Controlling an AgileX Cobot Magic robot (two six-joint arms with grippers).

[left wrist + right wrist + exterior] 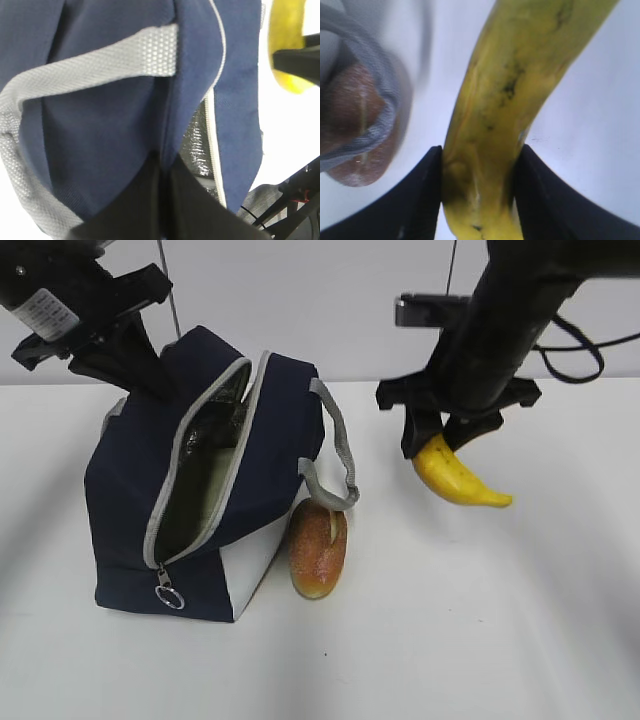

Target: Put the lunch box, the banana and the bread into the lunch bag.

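The navy lunch bag stands at the left with its zipper open. A pale green surface inside its opening looks like the lunch box lid. My left gripper is shut on the bag's back rim; the left wrist view shows its fingers pinching the navy fabric. My right gripper is shut on the banana and holds it above the table, right of the bag. The right wrist view shows the banana between the jaws. The bread lies on the table against the bag's front right side.
A grey strap handle hangs over the bread and shows in the right wrist view. The zipper's ring pull hangs at the bag's front end. The white table stretches to the right and front.
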